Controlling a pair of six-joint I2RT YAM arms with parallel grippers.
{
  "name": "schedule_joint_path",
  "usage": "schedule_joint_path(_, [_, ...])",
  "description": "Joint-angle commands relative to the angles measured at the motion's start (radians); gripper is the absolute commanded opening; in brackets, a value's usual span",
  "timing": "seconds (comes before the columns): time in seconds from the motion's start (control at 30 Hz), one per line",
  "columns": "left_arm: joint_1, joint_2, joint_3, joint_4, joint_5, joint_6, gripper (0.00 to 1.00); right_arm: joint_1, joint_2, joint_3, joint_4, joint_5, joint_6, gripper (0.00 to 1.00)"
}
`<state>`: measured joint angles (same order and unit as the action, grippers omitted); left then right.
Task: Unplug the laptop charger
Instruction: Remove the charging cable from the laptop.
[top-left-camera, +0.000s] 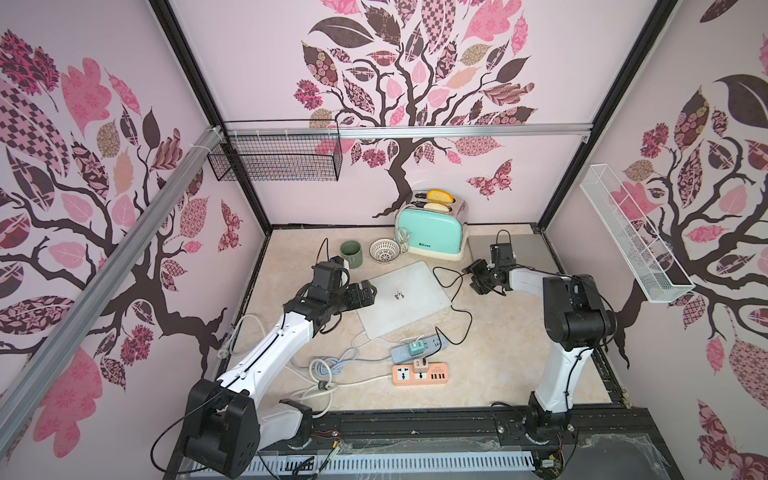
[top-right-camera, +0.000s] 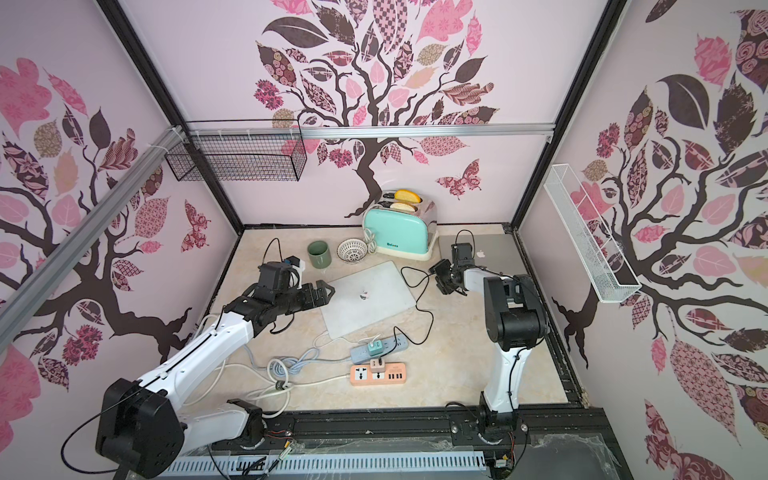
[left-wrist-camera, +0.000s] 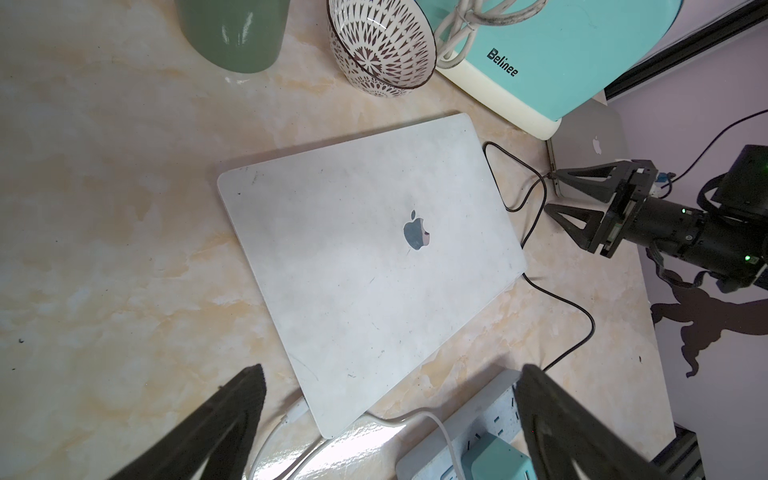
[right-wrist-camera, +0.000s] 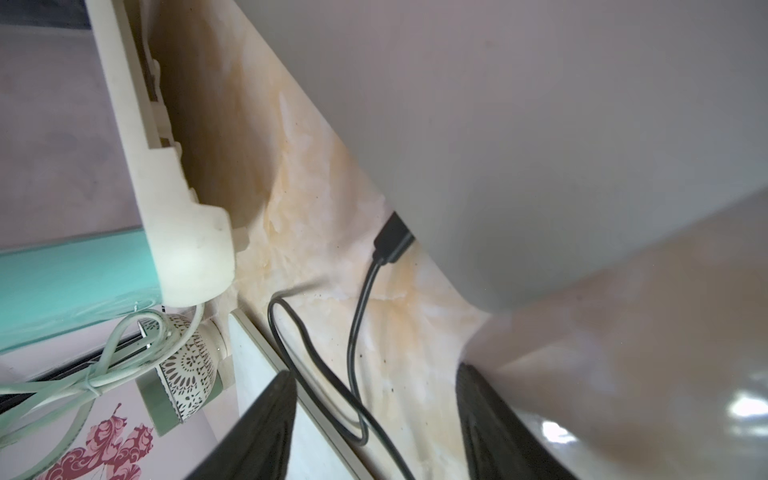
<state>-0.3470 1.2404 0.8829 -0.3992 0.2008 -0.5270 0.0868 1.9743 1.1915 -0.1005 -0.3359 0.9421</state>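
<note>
We see mint toaster (top-left-camera: 430, 229) far centre, bread (top-left-camera: 439, 195) in its slots; patterned bowl (top-left-camera: 384, 251) just left of it, green mug (top-left-camera: 351, 254) left again. Black wire basket (top-left-camera: 274, 161) far wall, white wire basket (top-left-camera: 636, 237) right wall.

A robot-lab booth dressed as a home kitchen is indicated by aluminium framing (top-left-camera: 457, 132), tree-patterned wall panels (top-left-camera: 257, 83), a marble-look tabletop (top-left-camera: 498, 365) and a toaster (top-left-camera: 430, 230).

tabletop (top-left-camera: 498, 374) — white laptop (top-left-camera: 407, 299) | grey laptop (top-left-camera: 532, 253) | toaster (top-left-camera: 430, 230) | mug (top-left-camera: 351, 253) | bowl (top-left-camera: 384, 250) | black cable (right-wrist-camera: 353, 328)
</note>
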Motion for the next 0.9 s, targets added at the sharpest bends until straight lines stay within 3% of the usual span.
schedule_joint_path(0.0, [-0.003,0.011,0.024,0.003,0.017,0.003,0.97,0.022,0.046,0.040,0.012,0.016,0.012,0.60])
schedule_joint_path(0.2, [-0.014,-0.049,0.003,0.020,-0.042,-0.004,0.94,0.022,0.087,0.039,0.026,0.016,0.058,0.54])
schedule_joint_path(0.43, [-0.014,-0.094,-0.009,0.024,-0.083,0.015,0.92,0.024,0.086,0.035,-0.006,0.034,0.073,0.31])
schedule_joint_path(0.87, [-0.015,-0.122,-0.042,0.014,-0.090,0.013,0.90,0.024,0.097,0.031,-0.007,0.012,0.117,0.18])
